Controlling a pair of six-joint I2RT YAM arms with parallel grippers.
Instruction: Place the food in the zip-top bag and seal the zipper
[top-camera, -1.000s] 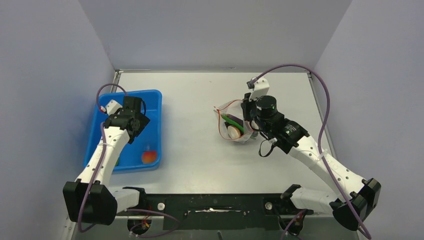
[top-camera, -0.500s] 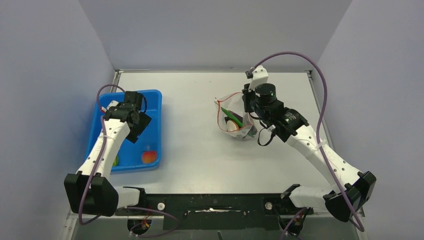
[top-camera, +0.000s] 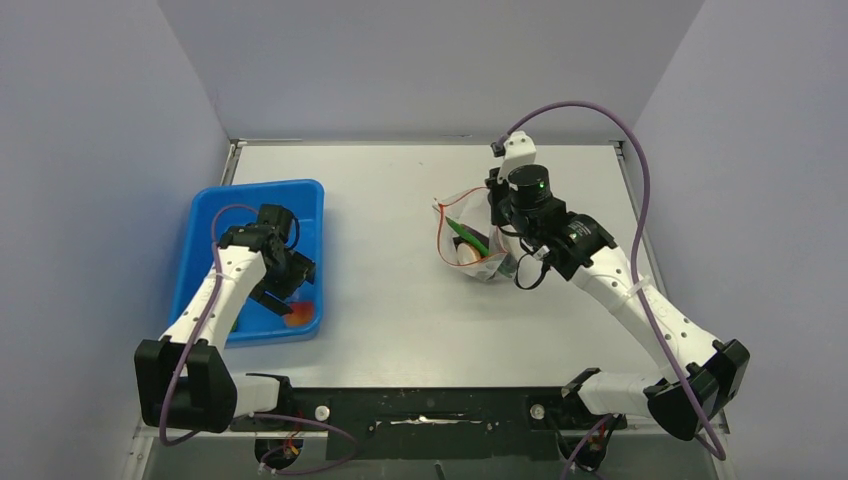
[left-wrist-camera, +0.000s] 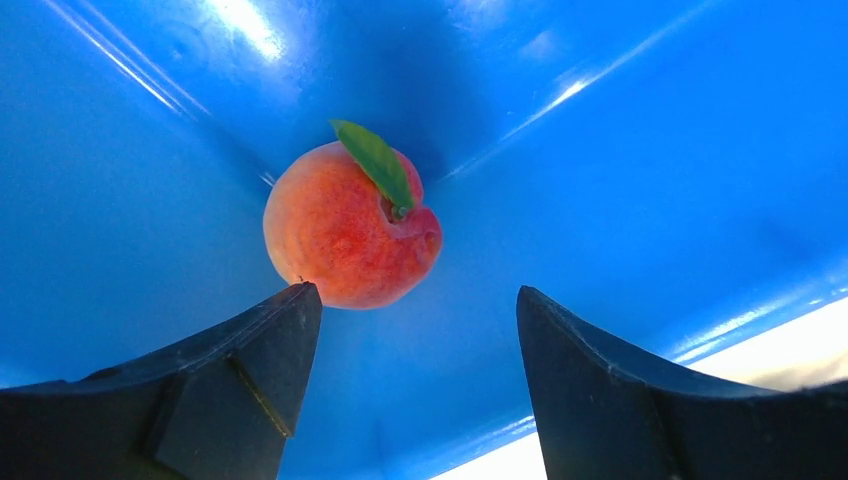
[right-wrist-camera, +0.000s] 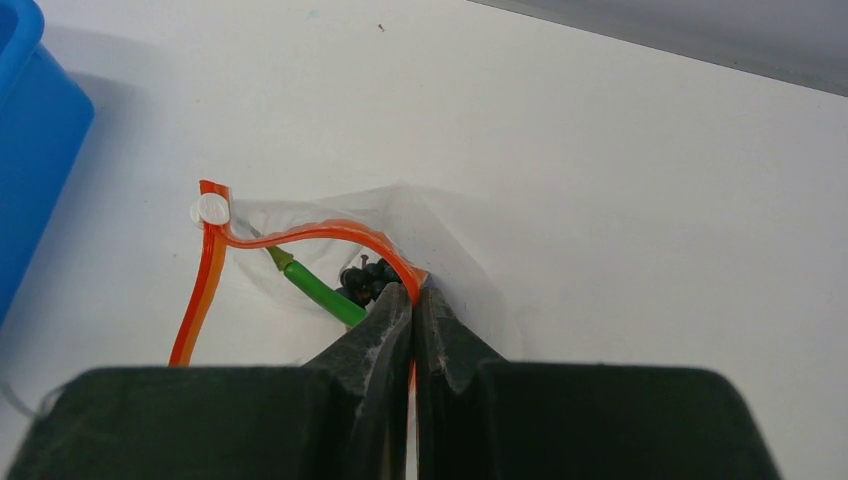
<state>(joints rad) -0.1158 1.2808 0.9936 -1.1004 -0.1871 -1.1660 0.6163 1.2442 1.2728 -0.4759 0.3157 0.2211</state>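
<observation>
Starting at the near edge, working back:

1. Table (top-camera: 400, 310): pale grey top carrying every item below.
2. Orange-red round fruit (left-wrist-camera: 345, 225): green leaf on top, lying on the floor of the blue tray at its near end, close to the right-hand wall.
3. Left gripper (left-wrist-camera: 415, 295): lowered into the tray, jaws spread wide and holding nothing. The fruit sits just beyond the fingertips, nearer the left finger (left-wrist-camera: 270, 340); whether that finger touches it cannot be told.
4. Blue tray (top-camera: 205, 240): glossy plastic, on the table's left side, well apart from the bag.
5. Zip-top bag (top-camera: 492, 266): clear, crinkled, right of centre, mouth gaping toward the left.
6. Contents of bag: long green pod (right-wrist-camera: 325, 293), dark grape bunch (right-wrist-camera: 362, 280), pale disc (top-camera: 467, 254).
7. Zipper (right-wrist-camera: 300, 232): thin red strip curving round the open mouth.
8. Right gripper (right-wrist-camera: 412, 300): fingers pressed together, pinching the zipper at the bag's rim.
</observation>
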